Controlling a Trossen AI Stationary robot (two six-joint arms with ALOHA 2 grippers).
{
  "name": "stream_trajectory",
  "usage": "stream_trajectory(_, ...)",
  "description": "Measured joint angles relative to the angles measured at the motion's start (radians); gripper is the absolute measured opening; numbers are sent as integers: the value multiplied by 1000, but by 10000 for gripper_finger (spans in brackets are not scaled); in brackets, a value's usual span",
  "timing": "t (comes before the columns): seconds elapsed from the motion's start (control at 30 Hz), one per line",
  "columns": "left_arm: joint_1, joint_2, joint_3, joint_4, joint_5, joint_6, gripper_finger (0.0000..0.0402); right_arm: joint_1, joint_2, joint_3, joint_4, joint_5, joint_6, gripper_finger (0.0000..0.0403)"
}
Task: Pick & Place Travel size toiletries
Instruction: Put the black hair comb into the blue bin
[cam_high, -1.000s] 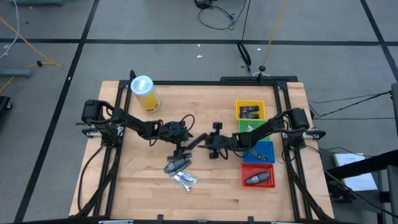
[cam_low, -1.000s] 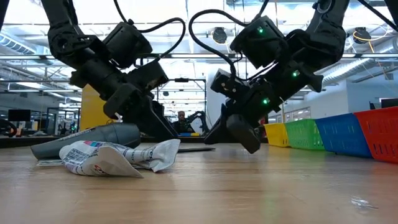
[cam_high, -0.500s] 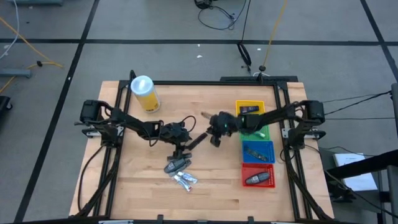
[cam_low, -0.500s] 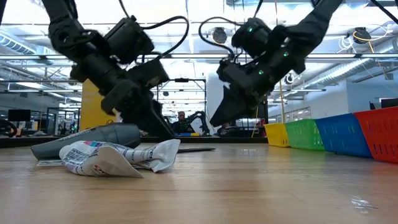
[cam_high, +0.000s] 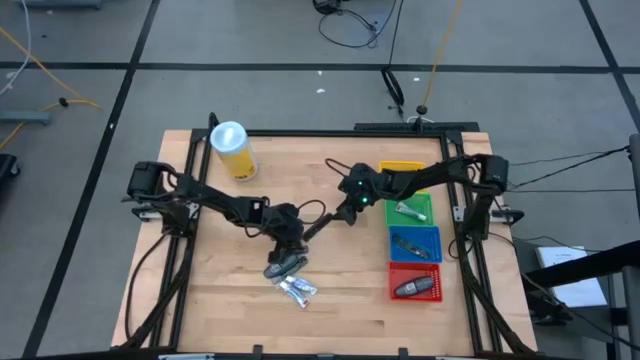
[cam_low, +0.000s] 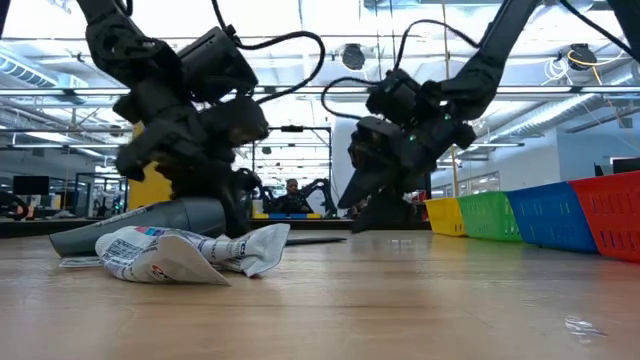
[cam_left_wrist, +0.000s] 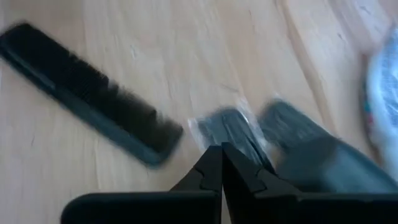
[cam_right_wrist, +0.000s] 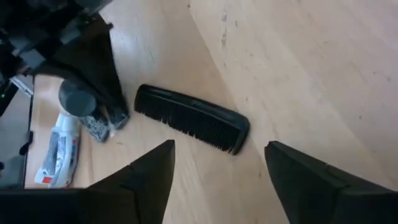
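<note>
High view shows you both arms meeting near the middle of the table (cam_high: 220, 300). Your left tool (cam_high: 287, 243) sits just above a small heap of toiletries at lower centre of the frame: a dark grey tube (cam_high: 283, 267) and a white printed tube (cam_high: 298, 290) below it. The arm's own body covers part of the heap, so you cannot count the items there.

In the left wrist view the fingers (cam_left_wrist: 208, 171) are pressed together with nothing between them, tips pointing at a clear-wrapped dark pack (cam_left_wrist: 227, 127) beside the grey tube; that frame is smeared, so edges are hard to read. A black comb (cam_left_wrist: 87, 93) lies in its upper left.

Your right tool (cam_high: 345, 212) hovers right of centre with its fingers (cam_right_wrist: 146, 174) spread wide and empty; the right wrist view puts the comb (cam_right_wrist: 193, 118) between them, lying flat on the wood.

At the right of the high view stand four trays. The arm hides most of the yellow tray (cam_high: 398, 165). The green tray (cam_high: 428, 208), blue tray (cam_high: 432, 235) and red tray (cam_high: 396, 272) each hold an item too small to identify. A yellow canister (cam_high: 232, 150) stands at upper left of the table.
</note>
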Motion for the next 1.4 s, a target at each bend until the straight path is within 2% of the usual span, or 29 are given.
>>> stream_trajectory(0.23, 39, 85, 5, 85, -33, -10, 2, -1, 77, 69, -27, -26, 6, 251)
stream_trajectory(0.53, 75, 109, 4, 102, -30, 11, 6, -2, 83, 85, -69, -26, -19, 251)
stream_trajectory(0.67, 67, 50, 0, 69, -29, -39, 13, -12, 73, 85, -86, -47, -14, 251)
stream_trajectory(0.83, 54, -91, -2, -48, -25, -88, 3, -16, 48, 84, -105, -35, -12, 251)
stream_trajectory(0.97, 63, -128, -2, -118, -58, -108, 6, -17, 46, 84, -99, 38, -12, 251)
stream_trajectory(1.17, 89, -58, -2, -139, -83, -103, 2, -17, 74, 84, -62, 36, -12, 251)
stream_trajectory(1.4, 112, 27, 3, -16, -98, -78, 2, -17, 82, 85, -58, 35, -12, 251)
